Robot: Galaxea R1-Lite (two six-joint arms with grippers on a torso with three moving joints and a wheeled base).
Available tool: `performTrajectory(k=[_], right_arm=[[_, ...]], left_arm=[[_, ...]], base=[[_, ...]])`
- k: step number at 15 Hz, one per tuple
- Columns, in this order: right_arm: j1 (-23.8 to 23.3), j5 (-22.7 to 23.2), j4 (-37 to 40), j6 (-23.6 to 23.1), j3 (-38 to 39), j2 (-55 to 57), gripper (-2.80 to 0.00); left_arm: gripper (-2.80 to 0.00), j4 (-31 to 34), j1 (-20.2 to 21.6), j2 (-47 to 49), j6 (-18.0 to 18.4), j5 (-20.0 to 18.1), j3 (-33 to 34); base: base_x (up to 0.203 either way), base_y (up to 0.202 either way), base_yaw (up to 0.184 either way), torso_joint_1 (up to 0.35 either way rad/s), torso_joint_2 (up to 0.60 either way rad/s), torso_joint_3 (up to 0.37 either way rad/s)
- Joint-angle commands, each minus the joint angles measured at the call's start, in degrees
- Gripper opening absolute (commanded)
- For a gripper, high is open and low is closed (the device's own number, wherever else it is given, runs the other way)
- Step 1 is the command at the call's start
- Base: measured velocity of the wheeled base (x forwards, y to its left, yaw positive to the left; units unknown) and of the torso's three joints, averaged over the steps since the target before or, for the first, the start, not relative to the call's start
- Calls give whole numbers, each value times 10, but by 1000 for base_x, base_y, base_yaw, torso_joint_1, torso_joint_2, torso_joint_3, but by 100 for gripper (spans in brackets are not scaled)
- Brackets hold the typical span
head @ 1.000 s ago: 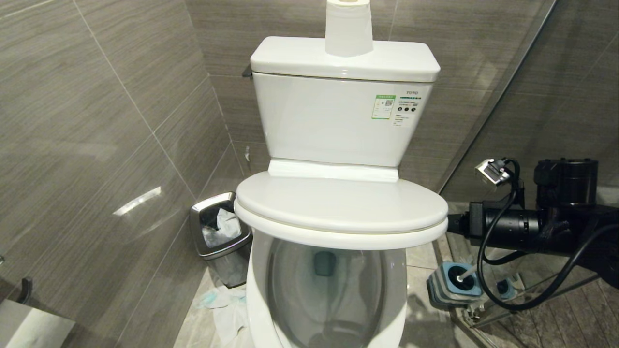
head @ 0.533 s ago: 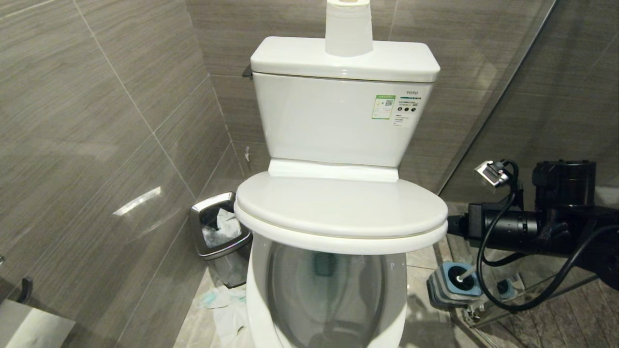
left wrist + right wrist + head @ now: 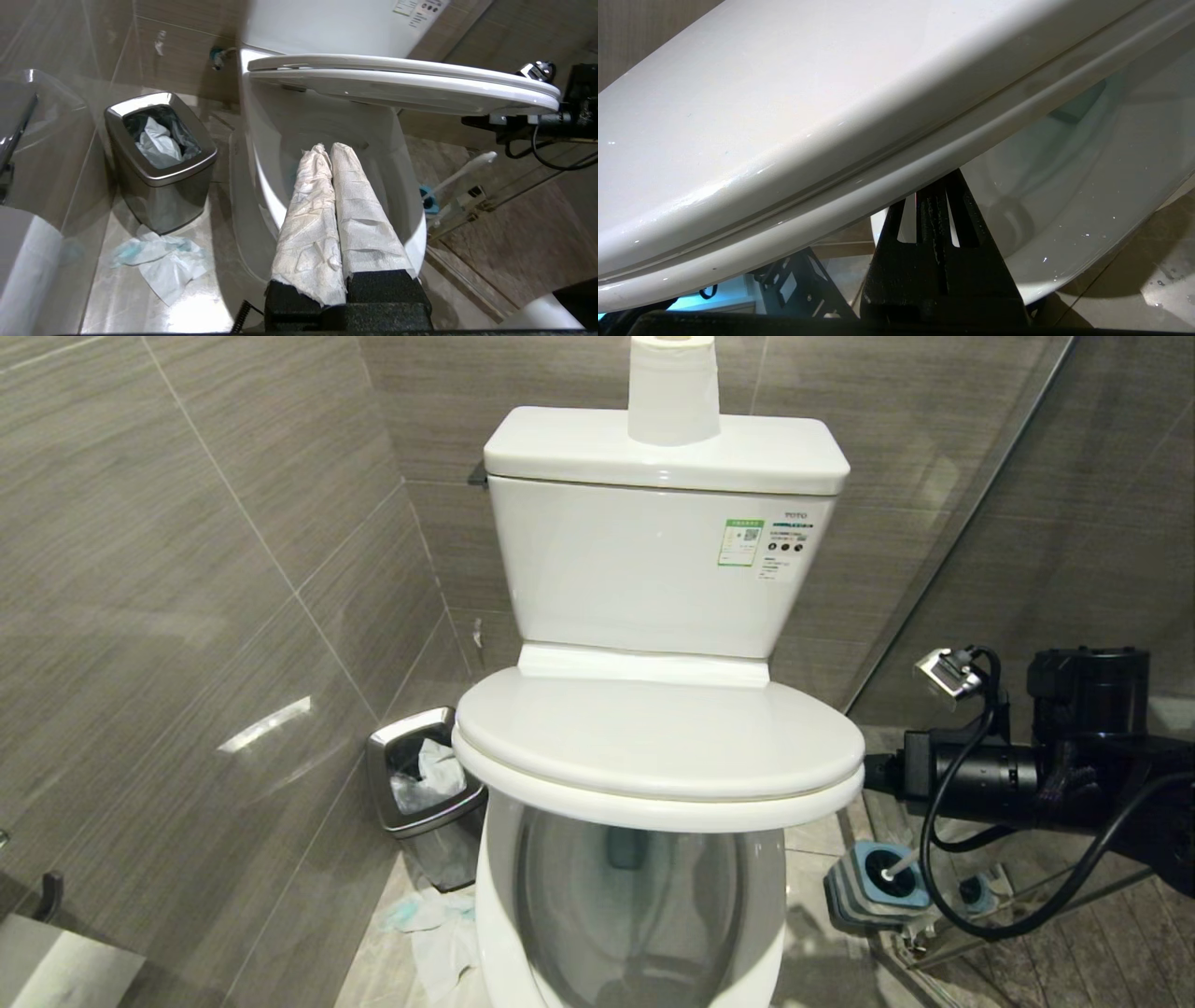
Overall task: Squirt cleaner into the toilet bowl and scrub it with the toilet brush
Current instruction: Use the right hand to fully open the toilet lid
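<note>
Head view looked down at the toilet bowl (image 3: 630, 905) from in front. Left wrist view faced the same bowl (image 3: 411, 233) from its bin side — closer, lower. Right wrist view sat just above the raised seat's edge — bowl beyond.

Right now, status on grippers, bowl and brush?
Left gripper shut, paper-wrapped, pointing into toilet bowl. Right gripper shut under half-raised seat and lid. Toilet brush in holder.
</note>
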Motion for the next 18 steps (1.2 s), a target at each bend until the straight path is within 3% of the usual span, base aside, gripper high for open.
performTrajectory(k=[1, 5, 9, 10, 14, 18], right_arm=[[0, 3, -2, 2, 0, 2, -280], [0, 3, -2, 2, 0, 2, -280], [0, 3, -2, 2, 2, -2, -280], [-1, 3, -2, 2, 2, -3, -280], [-1, 3, -2, 2, 6, -10, -280], [-1, 3, -2, 2, 7, -12, -280]], left_arm=[[-280, 2, 26, -3, 0, -2, 2], [-280, 3, 26, -61, 13, -6, 52], [-280, 25, 26, -153, 71, 0, 133], [-280, 23, 26, -158, 92, 15, 148], [-280, 7, 26, -159, 172, 148, 189], [-280, -93, 26, -159, 228, 185, 264]], base=[[0, 0, 0, 0, 0, 0], [0, 0, 0, 0, 0, 0], [0, 0, 0, 0, 0, 0], [0, 0, 0, 0, 0, 0], [0, 0, 0, 0, 0, 0], [0, 0, 0, 0, 0, 0]])
